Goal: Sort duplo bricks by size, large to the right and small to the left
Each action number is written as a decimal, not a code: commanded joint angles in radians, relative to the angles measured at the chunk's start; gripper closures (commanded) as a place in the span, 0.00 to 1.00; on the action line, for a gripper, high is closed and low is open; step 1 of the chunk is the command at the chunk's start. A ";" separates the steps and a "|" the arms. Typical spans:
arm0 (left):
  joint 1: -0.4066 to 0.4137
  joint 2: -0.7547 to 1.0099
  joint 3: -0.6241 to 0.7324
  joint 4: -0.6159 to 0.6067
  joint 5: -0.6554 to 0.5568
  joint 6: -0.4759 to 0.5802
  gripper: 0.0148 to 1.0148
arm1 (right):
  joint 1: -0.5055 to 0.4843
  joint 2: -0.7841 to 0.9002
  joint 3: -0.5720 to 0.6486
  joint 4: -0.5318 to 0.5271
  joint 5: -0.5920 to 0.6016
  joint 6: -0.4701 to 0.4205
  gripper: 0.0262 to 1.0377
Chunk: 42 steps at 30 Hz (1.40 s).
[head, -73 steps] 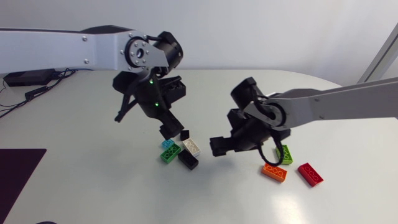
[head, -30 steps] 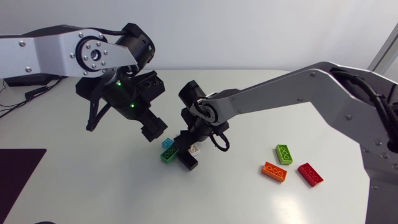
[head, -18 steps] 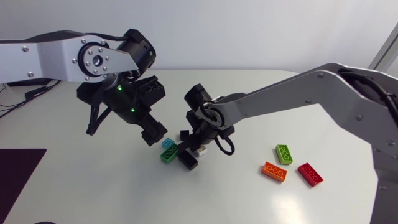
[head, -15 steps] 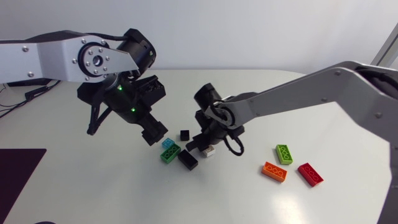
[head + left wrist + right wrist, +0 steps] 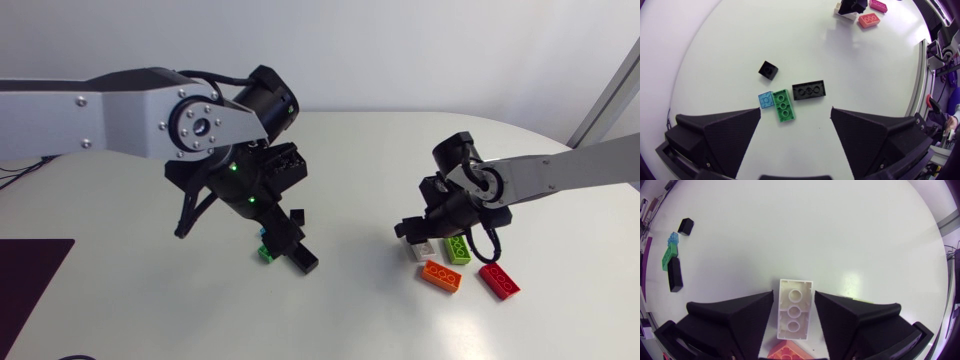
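Table (image 5: pixel 500 122) rim lies well apart from right claw (image 5: pixel 793 297) clamping white brick (image 5: pixel 793 320)

No readable text or numbers (perhaps too small to tell).

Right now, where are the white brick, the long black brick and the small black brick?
white brick (image 5: pixel 794 311), right wrist view, its middle stud
long black brick (image 5: pixel 809 90), left wrist view, centre of its top
small black brick (image 5: pixel 768 70), left wrist view, its top face
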 commanded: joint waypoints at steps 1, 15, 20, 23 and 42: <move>-0.007 0.020 -0.030 0.005 0.005 -0.026 0.04 | 0.041 -0.021 -0.017 -0.015 -0.006 -0.009 0.06; 0.116 -0.180 -0.123 -0.018 0.008 -0.017 0.04 | 0.515 0.120 0.276 -0.125 0.026 0.109 0.06; 0.176 -0.192 -0.188 0.019 0.008 -0.021 0.04 | 0.552 0.208 0.299 -0.119 0.040 0.091 0.06; 0.200 -0.192 -0.217 0.053 0.008 -0.023 0.04 | 0.552 0.254 0.322 -0.119 0.044 0.078 0.06; 0.277 -0.235 -0.300 0.104 0.050 0.018 0.04 | 0.547 0.295 0.403 -0.162 0.023 0.094 0.98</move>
